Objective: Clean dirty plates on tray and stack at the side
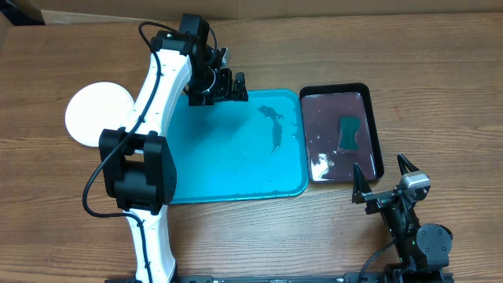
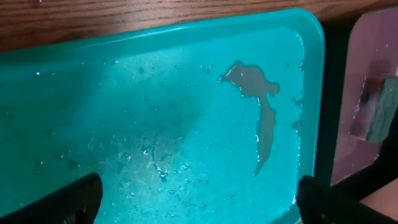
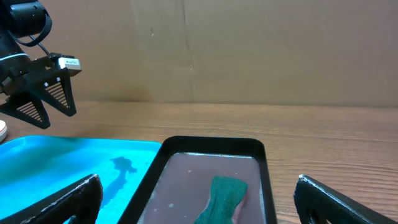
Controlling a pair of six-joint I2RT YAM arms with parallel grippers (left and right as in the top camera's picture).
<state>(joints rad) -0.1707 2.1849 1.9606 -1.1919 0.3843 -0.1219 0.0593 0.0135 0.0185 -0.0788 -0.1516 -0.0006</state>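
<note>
The turquoise tray lies mid-table, wet, with a dark puddle near its right end and no plate on it. A white plate rests on the wood left of the tray; I cannot tell whether others lie under it. My left gripper hovers open over the tray's far edge. In the left wrist view its fingers frame the wet tray and the puddle. My right gripper stands open at the front right, holding nothing.
A smaller black tray sits right of the turquoise one, holding dark liquid and a teal sponge. In the right wrist view the sponge lies ahead between the fingers. A cardboard wall closes the far side.
</note>
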